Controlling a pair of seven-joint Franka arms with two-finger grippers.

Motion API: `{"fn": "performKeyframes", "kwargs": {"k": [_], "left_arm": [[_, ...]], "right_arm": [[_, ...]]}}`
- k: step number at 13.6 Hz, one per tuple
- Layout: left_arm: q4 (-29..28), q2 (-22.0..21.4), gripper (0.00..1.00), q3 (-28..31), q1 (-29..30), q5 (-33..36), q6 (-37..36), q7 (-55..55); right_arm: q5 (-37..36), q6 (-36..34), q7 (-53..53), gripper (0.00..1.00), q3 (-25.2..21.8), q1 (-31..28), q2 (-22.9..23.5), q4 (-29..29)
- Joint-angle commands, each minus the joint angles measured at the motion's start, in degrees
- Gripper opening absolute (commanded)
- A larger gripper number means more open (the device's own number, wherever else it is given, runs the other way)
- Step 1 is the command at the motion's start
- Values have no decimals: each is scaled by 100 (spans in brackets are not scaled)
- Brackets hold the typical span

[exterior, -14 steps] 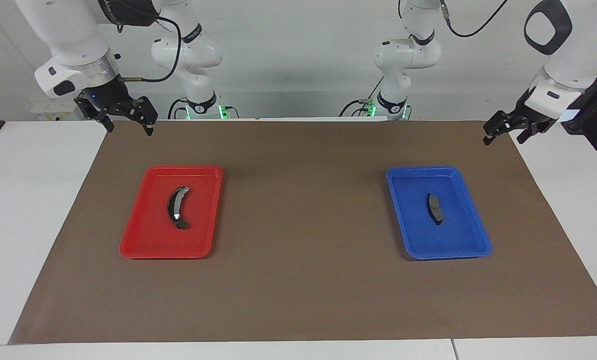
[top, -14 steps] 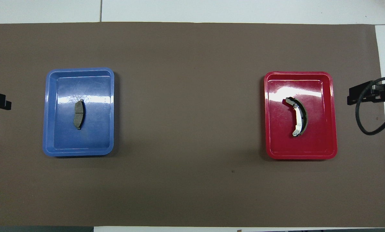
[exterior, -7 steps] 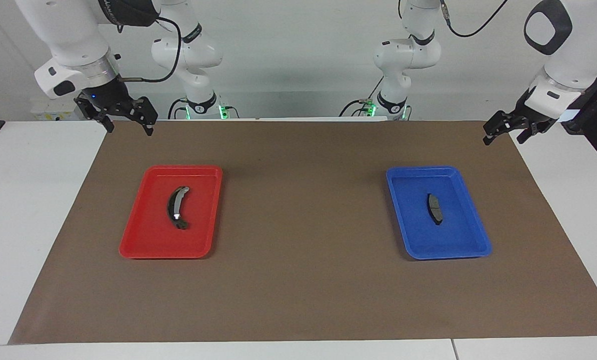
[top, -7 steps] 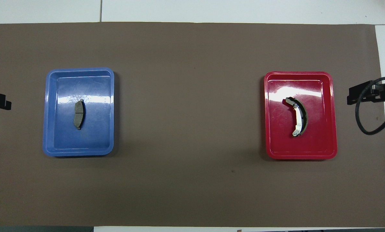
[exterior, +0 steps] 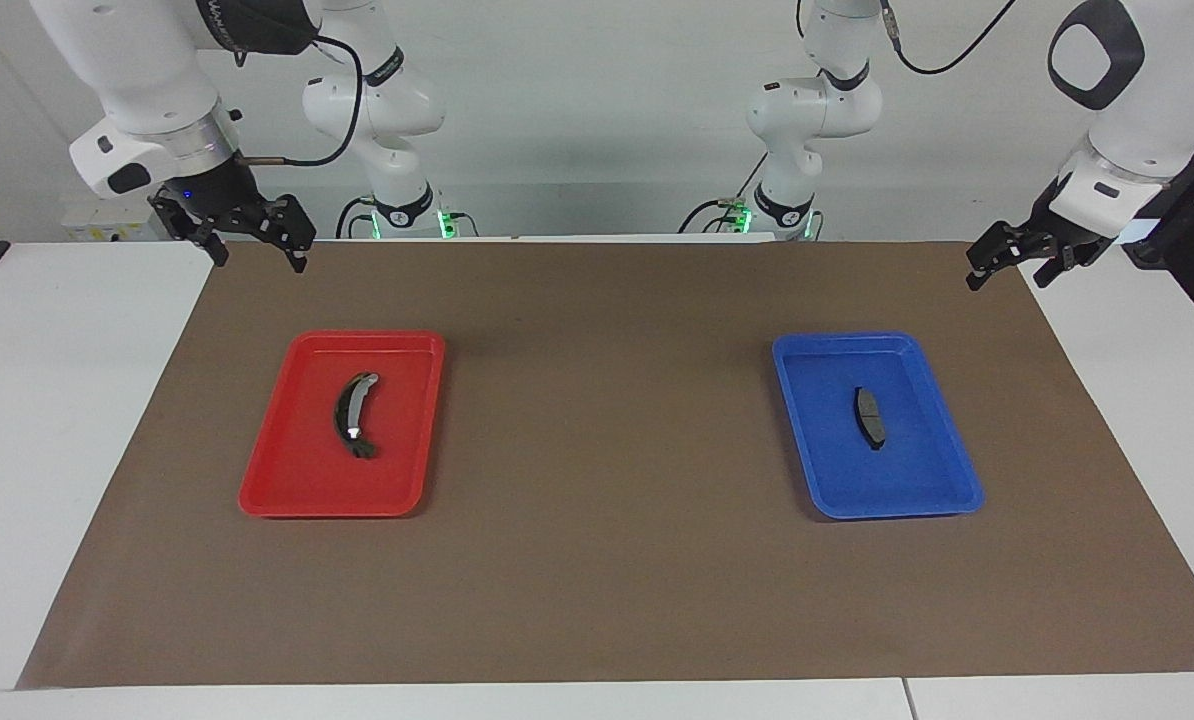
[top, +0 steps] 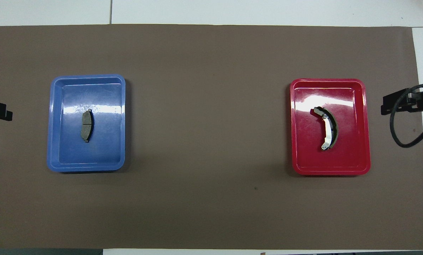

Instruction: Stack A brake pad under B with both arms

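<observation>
The A brake pad (exterior: 868,417) is laid flat in a blue tray (exterior: 827,480) toward the left arm's end of the desk, and B (exterior: 354,415) in a red tray (exterior: 287,490) toward the right arm's end, probably so that each piece can be taken by its own arm. The left tool (exterior: 1005,266) and the right tool (exterior: 253,240) are held released and empty over the middle of the brown mat's short ends. The room is closed off by what seems a plain white wall.

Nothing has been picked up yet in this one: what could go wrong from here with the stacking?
1. The small flat dark-grey pad lies flush in the blue tray; the open left gripper may slip off its thin edge.
2. The long curved crescent piece with the silver band in the red tray could rock or slide when the open right gripper sets it on the shorter pad.
</observation>
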Motion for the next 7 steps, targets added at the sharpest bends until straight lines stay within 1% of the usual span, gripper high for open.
{"fn": "performKeyframes", "kwargs": {"k": [1,6,7], "left_arm": [[-186,-165,100,4,-3,92,87,29],[-186,-174,100,4,-12,92,43,21],[-221,-174,100,4,-55,92,156,20]], "right_arm": [[-23,40,-69,100,41,-46,-8,8],[-23,49,-69,100,41,-46,-8,-10],[-23,49,-69,100,41,-46,-8,-10]]}}
